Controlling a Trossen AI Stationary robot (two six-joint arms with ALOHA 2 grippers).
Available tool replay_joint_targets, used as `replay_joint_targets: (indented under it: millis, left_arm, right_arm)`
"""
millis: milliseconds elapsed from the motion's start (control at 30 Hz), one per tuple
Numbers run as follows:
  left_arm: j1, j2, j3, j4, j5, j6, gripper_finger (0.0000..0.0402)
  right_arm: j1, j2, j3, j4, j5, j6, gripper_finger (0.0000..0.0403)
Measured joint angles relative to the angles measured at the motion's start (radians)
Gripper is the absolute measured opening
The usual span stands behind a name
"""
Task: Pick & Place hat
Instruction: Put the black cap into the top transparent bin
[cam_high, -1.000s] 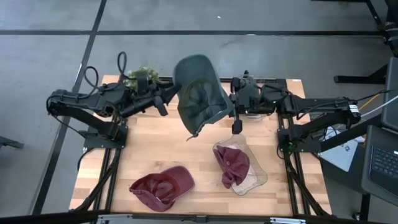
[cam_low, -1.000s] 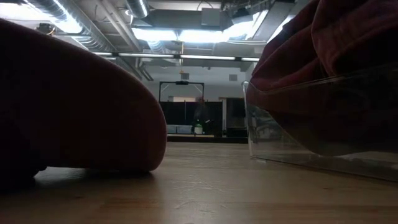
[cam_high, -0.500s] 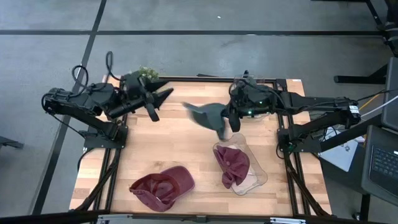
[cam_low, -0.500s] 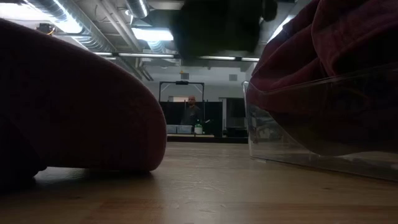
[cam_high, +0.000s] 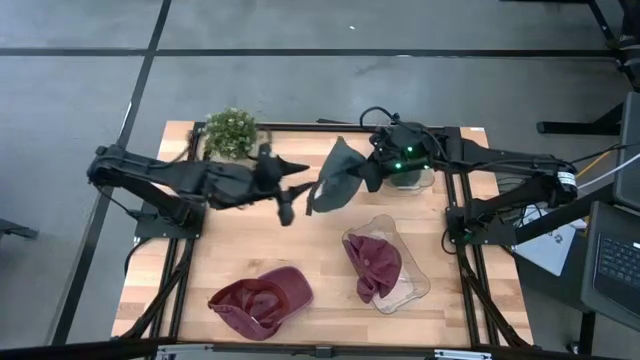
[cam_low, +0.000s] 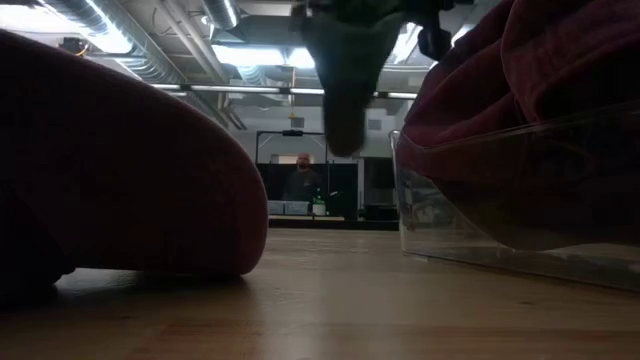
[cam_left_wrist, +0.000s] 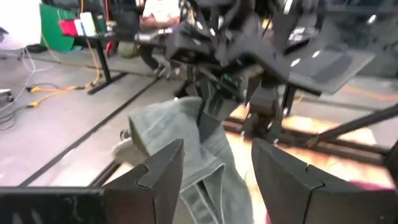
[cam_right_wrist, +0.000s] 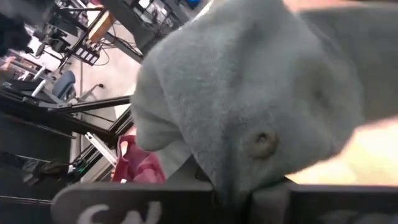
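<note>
A grey-green hat (cam_high: 335, 180) hangs folded in the air over the far middle of the table. My right gripper (cam_high: 368, 172) is shut on it from the right. In the low view the hat (cam_low: 340, 70) dangles well above the wood. My left gripper (cam_high: 292, 192) is open just left of the hat. In the left wrist view the cloth (cam_left_wrist: 180, 137) shows ahead, past the gap between its fingers (cam_left_wrist: 216, 152). A maroon hat (cam_high: 262, 300) lies on the near table. A second maroon hat (cam_high: 374, 262) sits in a clear container (cam_high: 410, 290). My right gripper pinches the hat's crown cloth (cam_right_wrist: 230, 177) close to a stitched eyelet (cam_right_wrist: 261, 143), coming level from the table's right side. The cloth fills the wrist view and hides the fingertips. The hat is lifted clear and hangs slack and folded below and left of the fingers.
A small potted plant (cam_high: 230, 130) stands at the far left edge. A clear bowl (cam_high: 412, 180) sits under my right arm at the far right. Bare wood lies open in the table's middle and near the left edge. A person (cam_low: 303, 180) shows far back in the room.
A second ago the hat was spread wide and high between both grippers. It has since dropped and collapsed, and now hangs folded from my right gripper alone. My left gripper drew back toward the left edge, then moved right and nearer, close to the hat again.
</note>
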Motion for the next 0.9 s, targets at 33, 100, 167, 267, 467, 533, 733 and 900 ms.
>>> replay_joint_targets:
  millis: [33,100,167,267,467,533,733,900]
  left_arm:
    - [0.005,0.02,0.0,0.001,0.0,0.0,0.0185]
    - [0.013,0.059,0.0,0.001,0.001,0.013,0.0185]
    - [0.018,0.098,0.0,0.004,0.0,0.038,0.0185]
    - [0.022,0.155,-0.001,0.012,-0.002,0.076,0.0185]
    - [0.019,0.231,-0.001,0.039,-0.003,0.153,0.0184]
    - [0.018,0.245,-0.001,0.038,-0.005,0.16,0.0184]
    - [0.017,0.255,-0.001,0.038,-0.023,0.16,0.0184]
    - [0.017,0.255,-0.001,0.037,-0.09,0.236,0.0185]
  right_arm:
    - [-0.006,0.01,0.0,0.0,-0.011,0.011,0.0006]
    - [-0.014,0.031,0.0,0.004,-0.042,0.029,0.0006]
    - [-0.018,0.055,0.0,0.01,-0.073,0.047,0.0006]
    - [-0.018,0.095,0.0,0.023,-0.107,0.081,0.0006]
    - [-0.019,0.149,0.0,0.07,-0.117,0.155,0.0006]
    - [-0.024,0.159,0.0,0.101,-0.117,0.163,0.0006]
    - [-0.056,0.179,0.0,0.183,-0.115,0.22,0.0006]
    - [-0.078,0.185,0.0,0.278,-0.117,0.279,0.0006]
